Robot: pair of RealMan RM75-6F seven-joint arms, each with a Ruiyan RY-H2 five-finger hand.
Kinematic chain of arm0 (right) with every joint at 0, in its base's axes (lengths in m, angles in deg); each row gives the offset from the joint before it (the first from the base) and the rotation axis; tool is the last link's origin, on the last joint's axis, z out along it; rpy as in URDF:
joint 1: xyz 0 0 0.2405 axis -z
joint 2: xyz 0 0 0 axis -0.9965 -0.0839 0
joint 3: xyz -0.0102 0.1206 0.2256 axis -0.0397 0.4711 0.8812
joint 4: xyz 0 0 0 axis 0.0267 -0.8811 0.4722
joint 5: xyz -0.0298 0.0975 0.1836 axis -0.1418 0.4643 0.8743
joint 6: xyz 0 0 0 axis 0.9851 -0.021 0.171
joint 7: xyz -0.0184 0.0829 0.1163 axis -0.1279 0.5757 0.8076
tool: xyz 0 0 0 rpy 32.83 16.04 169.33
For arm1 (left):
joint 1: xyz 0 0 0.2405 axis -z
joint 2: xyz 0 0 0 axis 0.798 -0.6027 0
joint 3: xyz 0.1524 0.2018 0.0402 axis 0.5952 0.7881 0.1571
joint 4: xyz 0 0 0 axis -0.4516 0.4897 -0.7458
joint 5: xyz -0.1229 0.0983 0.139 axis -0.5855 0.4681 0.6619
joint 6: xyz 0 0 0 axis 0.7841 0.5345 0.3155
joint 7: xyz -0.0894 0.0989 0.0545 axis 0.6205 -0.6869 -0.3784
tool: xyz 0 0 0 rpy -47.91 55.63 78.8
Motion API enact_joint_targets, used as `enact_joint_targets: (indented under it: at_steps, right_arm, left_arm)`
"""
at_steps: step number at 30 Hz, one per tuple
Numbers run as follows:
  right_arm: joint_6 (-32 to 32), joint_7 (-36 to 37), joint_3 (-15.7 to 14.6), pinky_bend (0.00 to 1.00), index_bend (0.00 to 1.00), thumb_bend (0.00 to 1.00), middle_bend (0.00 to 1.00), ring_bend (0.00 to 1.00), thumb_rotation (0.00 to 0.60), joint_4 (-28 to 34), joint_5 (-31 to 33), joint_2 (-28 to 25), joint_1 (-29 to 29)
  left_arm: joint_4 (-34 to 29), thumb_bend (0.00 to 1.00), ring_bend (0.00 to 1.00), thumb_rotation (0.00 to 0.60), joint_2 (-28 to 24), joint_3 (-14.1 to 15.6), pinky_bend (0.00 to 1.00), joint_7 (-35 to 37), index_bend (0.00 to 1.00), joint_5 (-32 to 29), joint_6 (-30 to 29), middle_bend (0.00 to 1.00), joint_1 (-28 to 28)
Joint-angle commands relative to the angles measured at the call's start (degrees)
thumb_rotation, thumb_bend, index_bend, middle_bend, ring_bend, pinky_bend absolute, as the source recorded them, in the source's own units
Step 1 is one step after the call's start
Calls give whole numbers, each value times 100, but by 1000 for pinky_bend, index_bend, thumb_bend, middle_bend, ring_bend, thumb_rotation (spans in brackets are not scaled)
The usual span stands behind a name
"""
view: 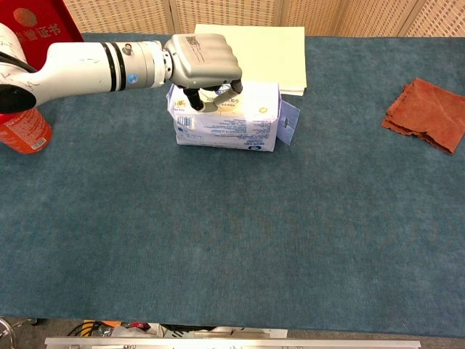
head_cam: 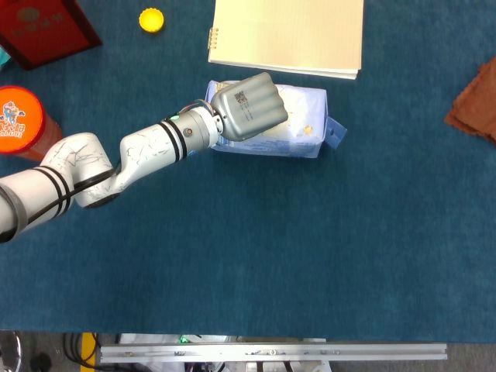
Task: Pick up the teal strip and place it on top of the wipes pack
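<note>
The wipes pack (head_cam: pixel 302 124) (view: pixel 243 122), pale blue and white with a blue tab at its right end, lies on the blue cloth at the back middle. My left hand (head_cam: pixel 246 110) (view: pixel 203 62) hovers over its left half, palm down, with the fingers (view: pixel 191 102) curled down toward the pack's top. A small teal strip shows at the far left edge of the head view. The hand covers that part of the pack, so I cannot tell whether it holds anything. My right hand is in neither view.
A cream spiral notebook (head_cam: pixel 287 35) (view: pixel 254 43) lies just behind the pack. A rust-brown cloth (head_cam: pixel 474 101) (view: pixel 425 113) sits at the right edge. At the left are an orange can (head_cam: pixel 19 120) (view: pixel 22 131), a red box (head_cam: pixel 43 27) and a yellow cap (head_cam: pixel 151 19).
</note>
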Motion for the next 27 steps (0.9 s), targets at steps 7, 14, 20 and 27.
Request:
enact_joint_targets:
  at_steps: [7, 14, 20, 27]
  right_arm:
    - [7, -8, -3, 352, 303, 258, 386, 410, 600, -1, 7, 5, 5]
    - [-19, -10, -3, 352, 303, 257, 389, 424, 600, 23, 7, -15, 26]
    - [-48, 2, -4, 352, 303, 257, 389, 427, 600, 24, -4, -19, 43]
    - [-82, 16, 4, 352, 303, 258, 390, 427, 600, 21, -18, -28, 57]
  left_arm:
    - [4, 325, 946, 600, -7, -12, 893, -6, 347, -22, -33, 1000, -18]
    - [2, 268, 946, 600, 1, -21, 894, -29, 331, -31, -63, 1000, -31]
    - [-15, 268, 946, 600, -15, -48, 894, -66, 331, -40, -107, 1000, -39]
    - [-45, 268, 948, 600, -138, -146, 894, -12, 316, -179, -337, 1000, -196]
